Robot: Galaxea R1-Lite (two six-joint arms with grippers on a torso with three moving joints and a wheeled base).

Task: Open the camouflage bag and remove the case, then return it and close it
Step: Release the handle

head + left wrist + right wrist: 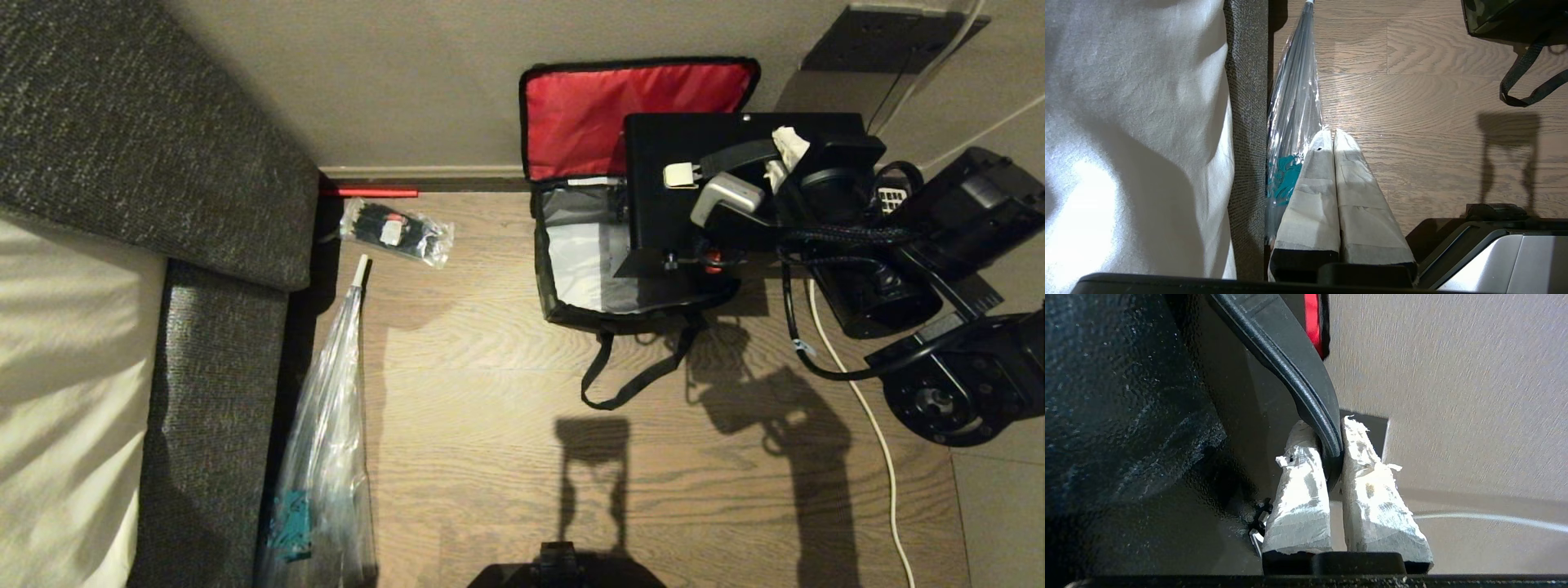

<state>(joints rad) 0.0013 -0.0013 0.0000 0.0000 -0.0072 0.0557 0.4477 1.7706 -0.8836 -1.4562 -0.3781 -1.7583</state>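
The camouflage bag (pixel 542 269) stands open on the wooden floor by the wall, its red-lined lid (pixel 620 114) leaning back and its silver-grey inside showing. The black case (pixel 653 188) hangs tilted over the bag's right half. My right gripper (pixel 784 155) is shut on the case's curved black handle (pixel 1290 375); in the right wrist view the taped fingers (pixel 1327 430) pinch that handle beside the speckled case body (pixel 1126 416). My left gripper (pixel 1329 136) is shut and empty, held high beside the sofa, with a corner of the bag (pixel 1486 16) far off.
A grey sofa with a white cushion (pixel 122 122) fills the left. A long clear plastic bag (pixel 326 441) and a small packet (pixel 396 231) lie beside it. A white cable (pixel 865 408) runs along the floor at the right. The bag's strap (pixel 620 384) trails forward.
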